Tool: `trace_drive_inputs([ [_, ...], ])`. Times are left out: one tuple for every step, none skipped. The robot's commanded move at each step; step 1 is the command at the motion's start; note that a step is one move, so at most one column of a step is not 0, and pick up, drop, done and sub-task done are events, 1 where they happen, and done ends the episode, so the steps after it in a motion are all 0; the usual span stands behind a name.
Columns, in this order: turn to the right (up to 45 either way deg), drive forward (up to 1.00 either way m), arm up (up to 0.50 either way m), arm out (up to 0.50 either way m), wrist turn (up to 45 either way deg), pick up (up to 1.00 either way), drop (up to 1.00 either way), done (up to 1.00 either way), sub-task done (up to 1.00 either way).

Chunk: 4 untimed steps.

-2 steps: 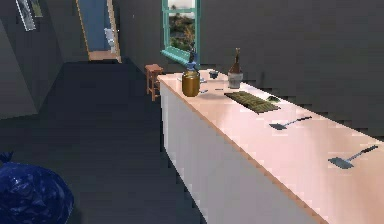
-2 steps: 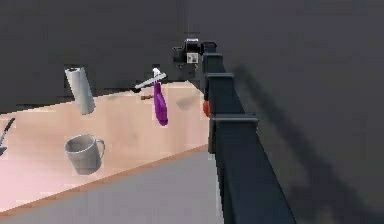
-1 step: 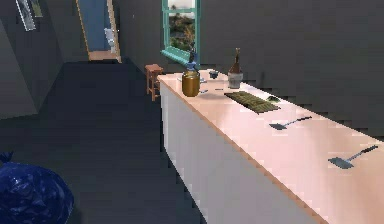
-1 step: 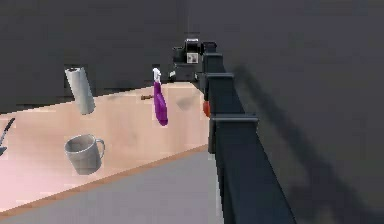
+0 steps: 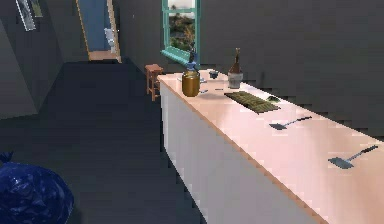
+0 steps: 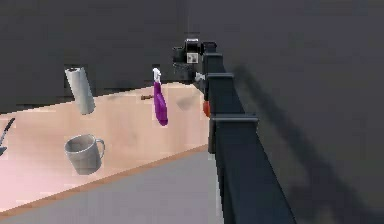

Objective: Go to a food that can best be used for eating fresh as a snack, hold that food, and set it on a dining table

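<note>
One pale counter, dark room, grey mug, purple bottle, jaws' hold cannot be told

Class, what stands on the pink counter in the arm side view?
A paper roll, a purple spray bottle and a grey mug; the arm hides part of a red thing.

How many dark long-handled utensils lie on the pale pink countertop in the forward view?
2. One dark long-handled utensil lies just nearer than the dark flat mat; the other lies nearer still, by the view's right edge. Others may hide among far-end items.
</note>
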Motion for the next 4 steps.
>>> trace_drive_inputs([
  [0.0, 0.0, -0.1, 0.0, 0.0, 0.0, 0.0, 0.0, 0.0],
  [0.0, 0.0, 0.0, 0.0, 0.0, 1.0, 0.0, 0.0, 0.0],
  [0.0, 0.0, 0.1, 0.0, 0.0, 0.0, 0.0, 0.0, 0.0],
  [0.0, 0.0, 0.0, 0.0, -45.0, 0.0, 0.0, 0.0, 0.0],
])
